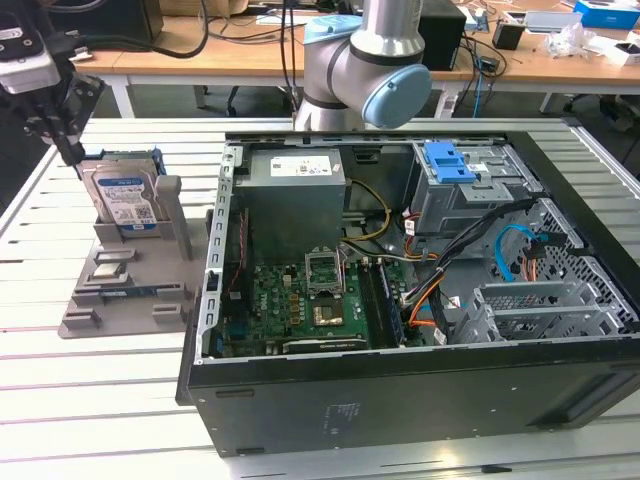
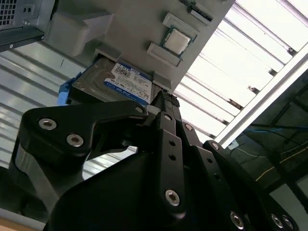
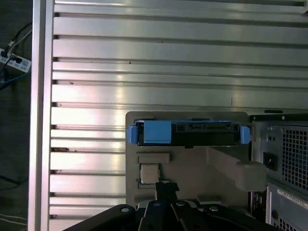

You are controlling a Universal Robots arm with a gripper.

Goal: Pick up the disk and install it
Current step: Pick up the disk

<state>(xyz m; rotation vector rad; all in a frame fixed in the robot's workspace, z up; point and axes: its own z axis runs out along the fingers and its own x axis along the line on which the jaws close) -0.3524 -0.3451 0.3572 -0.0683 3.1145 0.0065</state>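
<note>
In the exterior view the gripper [image 1: 72,152], its fingers pressed together on nothing, hangs just at eleven o'clock of the disk [image 1: 124,198], which stands upright in the grey stand [image 1: 120,292] at nine o'clock of the open computer case [image 1: 400,400].

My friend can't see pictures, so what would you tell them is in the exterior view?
A robot arm's black gripper hangs close to the top of a silver hard disk in a blue plastic frame. The disk stands upright in a grey plastic stand on a ribbed metal table, beside an open black computer case.
</note>
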